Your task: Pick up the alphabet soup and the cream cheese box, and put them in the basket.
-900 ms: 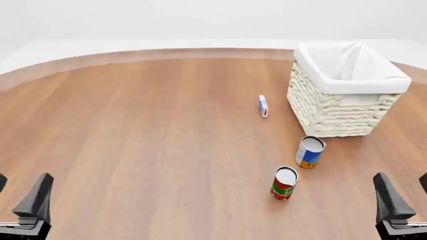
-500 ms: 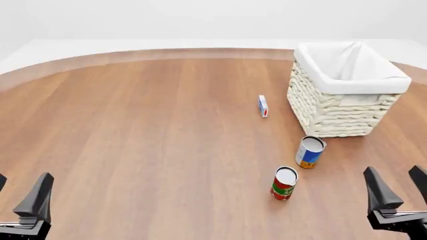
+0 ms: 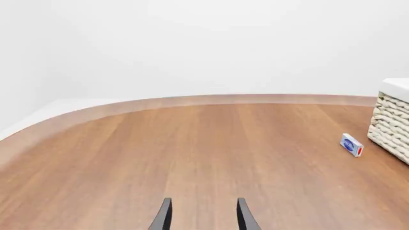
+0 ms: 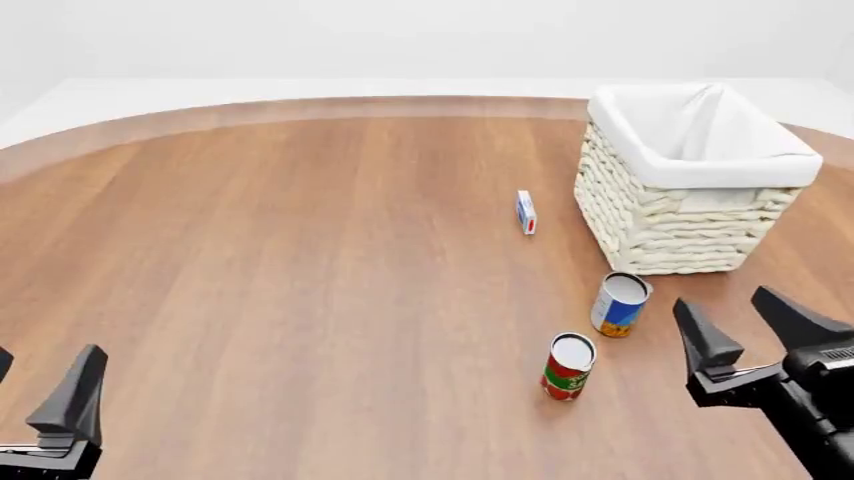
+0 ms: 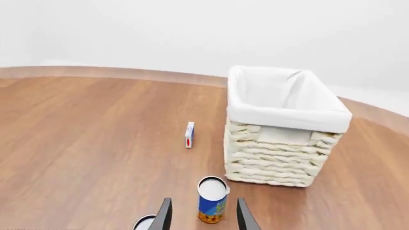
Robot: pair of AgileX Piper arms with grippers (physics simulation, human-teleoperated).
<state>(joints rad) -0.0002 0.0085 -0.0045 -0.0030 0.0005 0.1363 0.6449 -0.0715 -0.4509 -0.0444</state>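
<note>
Left wrist: my left gripper (image 3: 200,216) idles, fingers spread, cream cheese box (image 3: 351,144) far ahead beside the basket (image 3: 393,120).

Front: my right gripper (image 4: 747,330) has advanced, released.

Right wrist: alphabet soup (image 5: 212,200) stands just ahead between its fingers, approach begun.

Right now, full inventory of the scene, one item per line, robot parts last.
basket: 1, cream-white woven with white liner, far right of the table.
cream cheese box: 1, white with blue and red, standing on edge just left of the basket, apart from it.
alphabet soup: 1, white, blue and orange label, upright in front of the basket.
red and green can: 1, upright, nearer than the soup.
table: 1, brown wood.
left gripper: 1, black, open, near left.
right gripper: 1, black, open, near right, lined up on the soup.
</note>
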